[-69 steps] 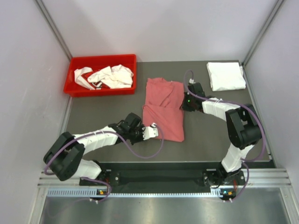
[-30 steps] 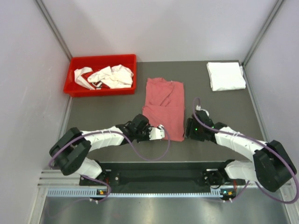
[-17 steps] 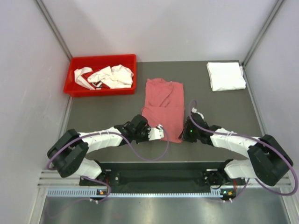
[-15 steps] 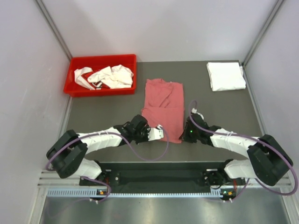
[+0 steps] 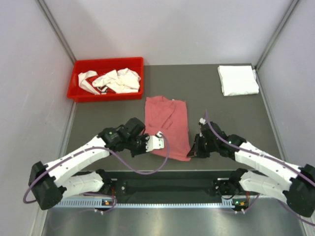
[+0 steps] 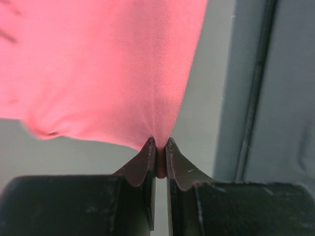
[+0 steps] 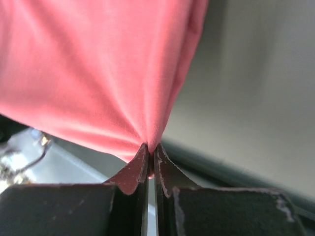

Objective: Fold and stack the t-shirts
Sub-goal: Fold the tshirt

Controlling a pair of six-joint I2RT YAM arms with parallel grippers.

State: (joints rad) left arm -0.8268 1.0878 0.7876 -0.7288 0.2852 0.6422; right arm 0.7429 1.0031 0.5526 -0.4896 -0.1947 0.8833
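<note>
A pink t-shirt (image 5: 167,123), folded lengthwise, hangs lifted at its near end over the middle of the table. My left gripper (image 5: 158,142) is shut on its near left corner, seen in the left wrist view (image 6: 158,147). My right gripper (image 5: 193,151) is shut on its near right corner, seen in the right wrist view (image 7: 150,150). The pink cloth fills the top of both wrist views (image 6: 98,64) (image 7: 98,69). A folded white t-shirt (image 5: 237,79) lies at the far right corner. Crumpled white shirts (image 5: 114,80) lie in the red bin (image 5: 78,93).
The red bin stands at the far left of the dark mat (image 5: 226,123). Grey walls enclose the table on three sides. The metal rail (image 5: 167,184) runs along the near edge under the arms.
Both grippers have lifted the shirt's near corners off the table and pulled toward the near edge. The shirt's far end has slid nearer and the whole shirt sits lower in view.
</note>
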